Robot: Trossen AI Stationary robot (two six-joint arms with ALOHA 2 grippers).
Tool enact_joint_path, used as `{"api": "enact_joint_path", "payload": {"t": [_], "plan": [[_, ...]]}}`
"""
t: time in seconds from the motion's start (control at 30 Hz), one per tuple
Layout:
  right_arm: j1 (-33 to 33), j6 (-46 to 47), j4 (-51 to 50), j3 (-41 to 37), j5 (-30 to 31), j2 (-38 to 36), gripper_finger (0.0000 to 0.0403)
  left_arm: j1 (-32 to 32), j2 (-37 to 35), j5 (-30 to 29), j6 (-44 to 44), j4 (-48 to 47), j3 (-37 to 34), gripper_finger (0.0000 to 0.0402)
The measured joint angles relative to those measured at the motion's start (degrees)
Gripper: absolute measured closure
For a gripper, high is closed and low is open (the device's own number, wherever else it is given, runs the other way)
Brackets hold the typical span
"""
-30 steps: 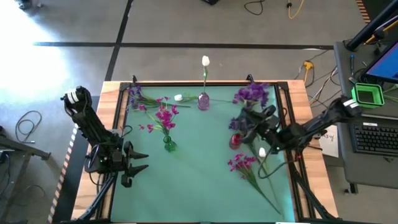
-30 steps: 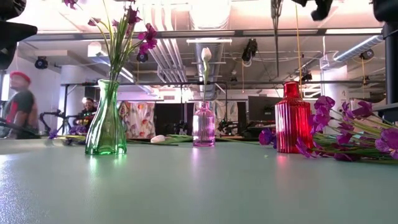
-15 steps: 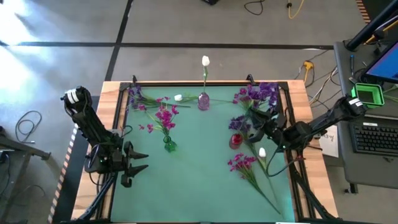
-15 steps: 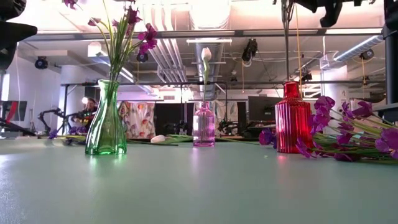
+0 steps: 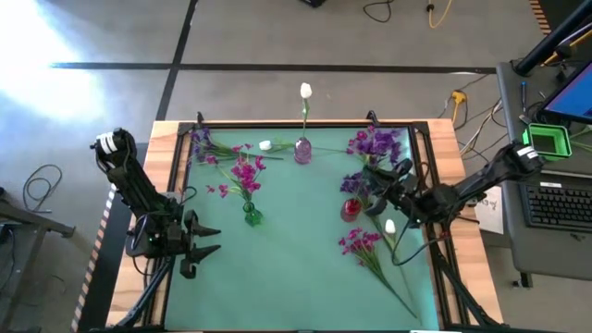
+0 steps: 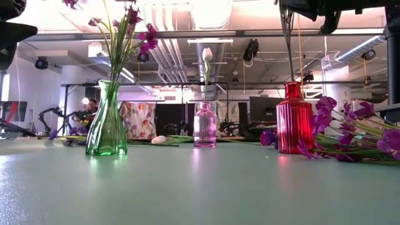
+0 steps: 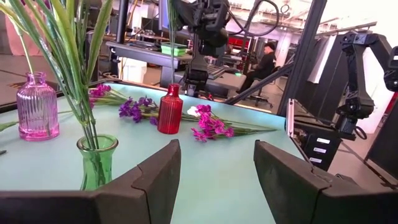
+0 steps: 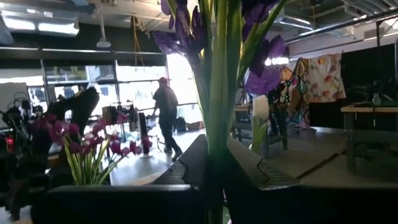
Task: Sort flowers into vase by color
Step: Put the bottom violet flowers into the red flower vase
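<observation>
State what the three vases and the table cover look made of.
Green vase, pink vase and red vase: likely tinted glass, see-through and glossy, the pink and red ones ribbed; clear plastic is possible. Table cover: a smooth teal mat with a soft sheen that faintly mirrors the vases, probably vinyl or rubber.

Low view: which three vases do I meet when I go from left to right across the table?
Green vase → pink vase → red vase.

Overhead looks down; low looks level; both share red vase [image 5: 350, 210].
</observation>
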Motion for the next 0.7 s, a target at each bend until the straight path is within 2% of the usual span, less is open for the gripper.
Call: {"api": "enact_joint_path", "payload": {"t": [0.4,0.5,0.7], "plan": [[0.0,3.7,-2.2,-0.1,0.0,0.6,0.0368,0.0,0.0,-0.1,-0.2,0.0,0.0,0.0209],[0.0,5.3,-3.9,-0.1,1.5,0.6,0.0347,0.0,0.0,-0.1,-0.4,0.0,0.0,0.0209],[0.0,7.0,-7.1,-0.1,6.2,0.6,0.0281,0.0,0.0,-0.1,-0.4,0.0,0.0,0.0209]]}}
